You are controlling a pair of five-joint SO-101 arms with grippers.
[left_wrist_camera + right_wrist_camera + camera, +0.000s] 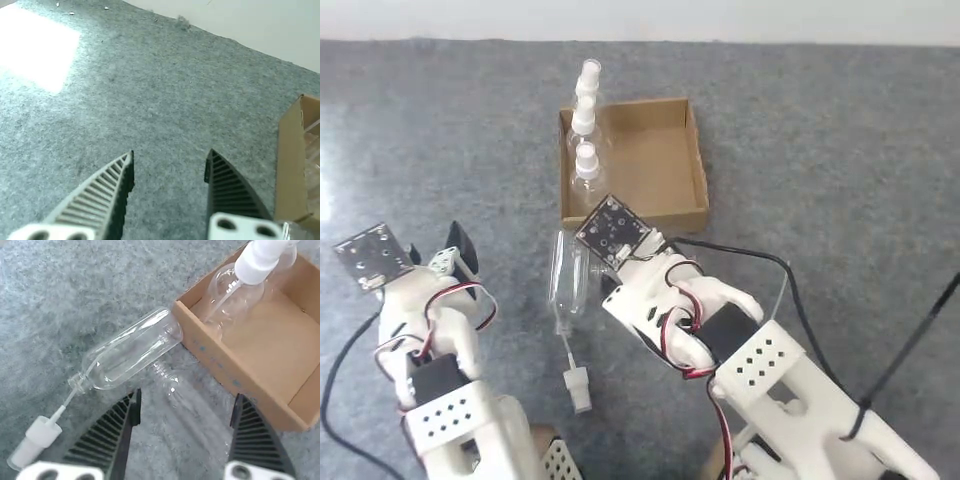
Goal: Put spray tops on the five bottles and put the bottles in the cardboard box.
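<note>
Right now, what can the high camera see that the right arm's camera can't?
The high view adds the left arm off to one side, and the whole row of three topped bottles along one wall of the cardboard box. The right wrist view adds a second bottle with no top, lying on the table between the tips of the open right gripper. Both share the box, the clear bottle lying just outside it, and the white spray top lying on the table just past that bottle's neck.

Lab tabletop [840,150] (grey felt); white wall [720,20]
</note>
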